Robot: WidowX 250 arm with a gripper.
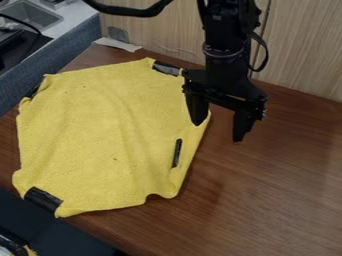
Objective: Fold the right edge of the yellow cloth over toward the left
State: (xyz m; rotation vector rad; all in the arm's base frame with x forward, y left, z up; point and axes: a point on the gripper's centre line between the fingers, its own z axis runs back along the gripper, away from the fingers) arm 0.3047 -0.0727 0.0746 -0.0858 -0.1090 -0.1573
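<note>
Spread black claw [217,131] by a fuzzy yellow cloth [107,135] (softly rumpled) on wood-grained table [274,200].

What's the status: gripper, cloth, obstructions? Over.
Jaws open, gripper by right edge of yellow cloth. Cloth spread, rumpled, on table. No obstruction seen between jaws and cloth.

You have lab-like robot workspace: black jointed robot arm [224,42], brown wood-grain tabletop [267,190], pale wood-grain panel [160,30] behind, rectangular grey sink [32,16] upper left.
</note>
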